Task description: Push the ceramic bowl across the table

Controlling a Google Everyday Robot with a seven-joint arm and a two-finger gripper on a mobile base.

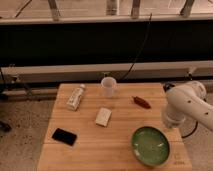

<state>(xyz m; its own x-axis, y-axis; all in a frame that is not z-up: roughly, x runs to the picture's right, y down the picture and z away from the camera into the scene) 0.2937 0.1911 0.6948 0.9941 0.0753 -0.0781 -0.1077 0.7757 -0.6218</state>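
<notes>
The ceramic bowl (151, 145) is wide, shallow and glossy green. It sits upright near the front right corner of the light wooden table (100, 150). My white arm (189, 102) comes in from the right, over the table's right edge. My gripper (169, 124) is at the arm's lower end, just above and right of the bowl's far rim, mostly hidden by the arm. It does not touch the bowl.
A white cup (108, 86) stands at the back centre. A bottle (76, 97) lies at the back left. There is a white packet (103, 116) mid-table, a black phone (64, 136) front left and a red-brown item (141, 102) back right. A black cable (140, 47) hangs behind the table.
</notes>
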